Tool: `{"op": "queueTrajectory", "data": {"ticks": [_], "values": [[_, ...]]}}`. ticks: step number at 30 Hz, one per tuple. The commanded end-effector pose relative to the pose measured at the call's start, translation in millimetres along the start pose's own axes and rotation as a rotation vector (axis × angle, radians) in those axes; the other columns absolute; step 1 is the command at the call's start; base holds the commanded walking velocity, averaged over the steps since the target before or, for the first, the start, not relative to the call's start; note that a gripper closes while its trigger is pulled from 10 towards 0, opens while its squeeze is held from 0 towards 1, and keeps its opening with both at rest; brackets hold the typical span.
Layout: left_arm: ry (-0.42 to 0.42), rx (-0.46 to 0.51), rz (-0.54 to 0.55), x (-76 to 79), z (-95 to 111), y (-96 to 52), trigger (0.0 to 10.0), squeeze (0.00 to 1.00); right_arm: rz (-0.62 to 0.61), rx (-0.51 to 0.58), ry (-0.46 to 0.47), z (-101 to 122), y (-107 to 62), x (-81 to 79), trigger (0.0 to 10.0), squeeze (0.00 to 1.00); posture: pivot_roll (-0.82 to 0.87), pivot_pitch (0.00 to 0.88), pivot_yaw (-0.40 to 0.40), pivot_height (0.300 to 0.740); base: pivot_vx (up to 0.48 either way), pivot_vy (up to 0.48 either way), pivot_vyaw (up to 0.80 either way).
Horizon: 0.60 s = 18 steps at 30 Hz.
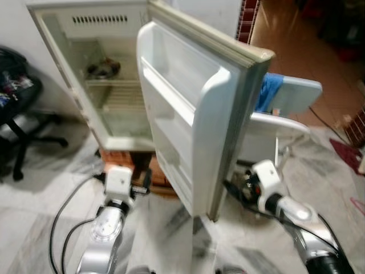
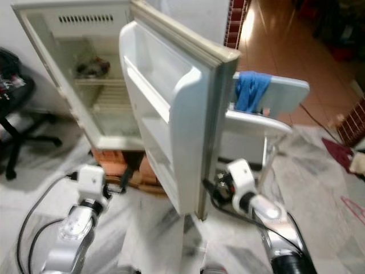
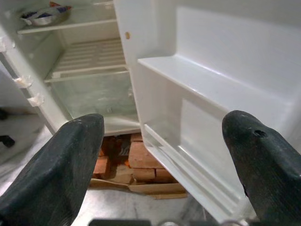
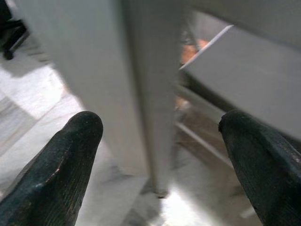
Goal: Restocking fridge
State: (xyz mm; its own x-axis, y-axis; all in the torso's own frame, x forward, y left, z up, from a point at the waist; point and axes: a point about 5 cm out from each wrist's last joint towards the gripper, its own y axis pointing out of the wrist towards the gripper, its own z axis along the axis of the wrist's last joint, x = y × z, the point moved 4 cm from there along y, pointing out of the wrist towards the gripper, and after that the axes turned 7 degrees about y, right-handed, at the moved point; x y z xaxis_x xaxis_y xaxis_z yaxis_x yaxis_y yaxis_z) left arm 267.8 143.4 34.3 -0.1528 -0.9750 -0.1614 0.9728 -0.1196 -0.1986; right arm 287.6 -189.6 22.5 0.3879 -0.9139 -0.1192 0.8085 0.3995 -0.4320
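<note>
A small white fridge point(image 1: 114, 103) stands with its door point(image 1: 188, 114) swung wide toward me. On its upper inner shelf lies a dark packet in a bowl point(image 3: 44, 14). My left gripper point(image 3: 162, 136) is low in front of the fridge's base, open, with nothing between its fingers point(image 3: 70, 155); it faces the door's inner racks point(image 3: 207, 84). My right gripper point(image 4: 160, 136) is open on the door's outer side, close to the door's lower free edge point(image 4: 150, 94), holding nothing.
The fridge rests on red bricks point(image 1: 154, 171). A black office chair point(image 1: 17, 114) stands at the left. Behind the door is a white chair point(image 1: 285, 125) with a blue cloth point(image 1: 268, 91). A black cable point(image 1: 68, 211) loops beside my left arm.
</note>
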Motion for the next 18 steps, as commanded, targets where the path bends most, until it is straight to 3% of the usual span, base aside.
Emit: {"op": "queueTrajectory", "data": {"ticks": [1, 4, 6, 12, 15, 17, 18], "values": [[-0.006, -0.034, 0.096, -25.1, -8.4, -9.3, 10.0, 0.0, -0.014, 0.055, -0.011, 12.0, 4.6, 1.4, 10.0, 0.0, -0.05, 0.0, 0.059, 0.74, 0.0, 0.0, 0.0], [-0.035, -0.082, 0.135, -35.5, -22.0, -22.4, 10.0, 0.0, -0.088, 0.127, -0.009, 26.5, 5.6, 12.7, 10.0, 0.0, -0.05, 0.0, 0.059, 0.74, 0.0, 0.0, 0.0], [-0.049, -0.127, 0.138, -41.1, -34.2, -32.8, 10.0, 0.0, -0.189, 0.247, 0.062, 50.8, 7.3, 26.7, 10.0, 0.0, -0.03, 0.0, 0.054, 0.74, 0.0, 0.0, 0.0], [-0.028, -0.201, 0.131, -52.7, -61.3, -56.1, 10.0, 0.0, -0.247, 0.447, 0.147, 102.4, 15.2, 28.5, 10.0, 0.0, 0.0, 0.0, 0.048, 0.74, 0.0, 0.0, 0.0], [-0.017, -0.21, 0.134, -55.8, -66.5, -60.6, 10.0, 0.0, -0.21, 0.522, 0.212, 125.6, 22.1, 18.4, 10.0, 0.0, 0.01, 0.0, 0.043, 0.74, 0.0, 0.0, 0.0], [-0.017, -0.21, 0.135, -56.3, -68.0, -60.7, 10.0, 0.0, -0.111, 0.563, 0.242, 139.7, 26.0, 0.9, 10.0, 0.0, 0.02, 0.0, 0.04, 0.74, 0.0, 0.0, 0.0], [-0.008, -0.205, 0.132, -55.3, -69.0, -60.3, 10.0, 0.0, -0.003, 0.588, 0.268, 147.6, 25.9, -15.2, 10.0, 0.0, 0.02, 0.0, 0.037, 0.74, 0.0, 0.0, 0.0]]}}
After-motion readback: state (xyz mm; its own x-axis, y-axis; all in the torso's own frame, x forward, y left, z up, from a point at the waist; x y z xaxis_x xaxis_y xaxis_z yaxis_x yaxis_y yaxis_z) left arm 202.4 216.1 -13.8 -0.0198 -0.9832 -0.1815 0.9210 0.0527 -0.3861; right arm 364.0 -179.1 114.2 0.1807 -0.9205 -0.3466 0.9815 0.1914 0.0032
